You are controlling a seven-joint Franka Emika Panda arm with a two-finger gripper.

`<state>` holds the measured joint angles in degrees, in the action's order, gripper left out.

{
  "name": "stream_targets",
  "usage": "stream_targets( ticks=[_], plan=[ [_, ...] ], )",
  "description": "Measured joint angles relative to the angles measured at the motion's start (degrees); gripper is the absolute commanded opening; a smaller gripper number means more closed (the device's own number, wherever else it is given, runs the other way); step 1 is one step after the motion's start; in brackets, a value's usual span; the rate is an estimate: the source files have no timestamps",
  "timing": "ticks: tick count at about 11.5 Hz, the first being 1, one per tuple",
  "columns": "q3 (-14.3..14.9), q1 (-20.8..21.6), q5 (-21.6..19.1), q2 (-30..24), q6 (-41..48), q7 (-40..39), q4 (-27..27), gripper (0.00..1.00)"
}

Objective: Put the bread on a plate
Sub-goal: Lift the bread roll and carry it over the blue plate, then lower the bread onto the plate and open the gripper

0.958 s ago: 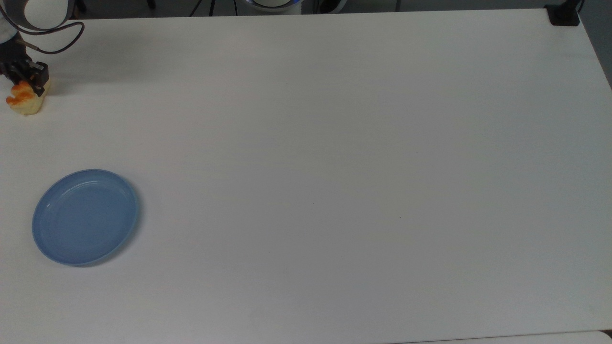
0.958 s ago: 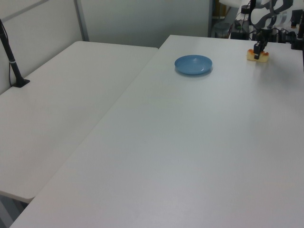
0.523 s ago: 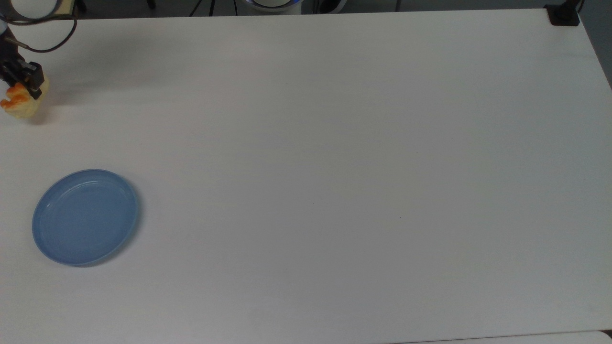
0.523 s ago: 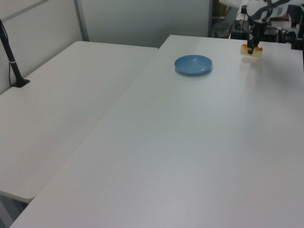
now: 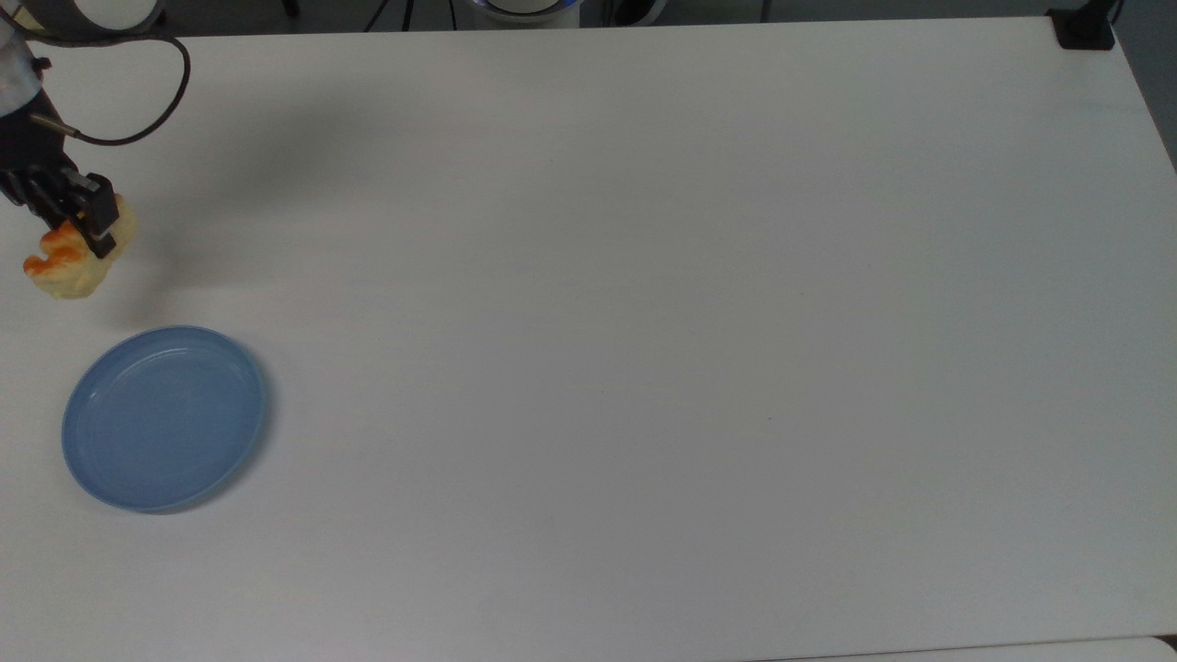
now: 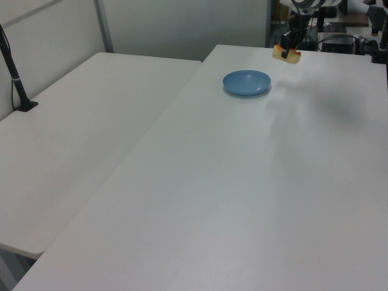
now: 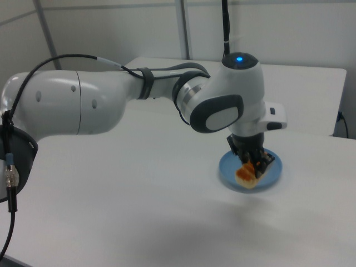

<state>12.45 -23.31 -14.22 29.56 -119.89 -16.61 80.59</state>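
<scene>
Left to right in the top view: gripper (image 5: 78, 230) clamped on the bread (image 5: 69, 262), now lifted off the table (image 5: 644, 322) and moved closer to the plate (image 5: 165, 418). Not over it yet; I'd carry on, then lower.

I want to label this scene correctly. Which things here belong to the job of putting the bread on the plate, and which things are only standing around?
Belong to the job:
- bread, held in the tool, off the table
- blue plate, nothing on it

Only around:
- white table
- second white table beside it
- black post on that table
- black clamp at the table corner
</scene>
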Motion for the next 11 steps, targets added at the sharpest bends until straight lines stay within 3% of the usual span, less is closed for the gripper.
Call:
stream_targets(
  ticks=[2,5,9,10,11],
  plan=[
    [-2.07,0.69,0.00,1.42,-0.16,4.53,-3.08,0.45],
    [-2.40,3.65,0.02,8.48,-2.28,10.31,-10.44,0.44],
    [-2.42,5.02,0.02,14.21,-8.97,13.71,-12.62,0.44],
    [-2.42,5.23,0.02,14.85,-9.64,13.88,-12.94,0.47],
    [-2.42,5.36,0.10,15.09,-9.81,13.92,-13.02,0.69]
  ],
)
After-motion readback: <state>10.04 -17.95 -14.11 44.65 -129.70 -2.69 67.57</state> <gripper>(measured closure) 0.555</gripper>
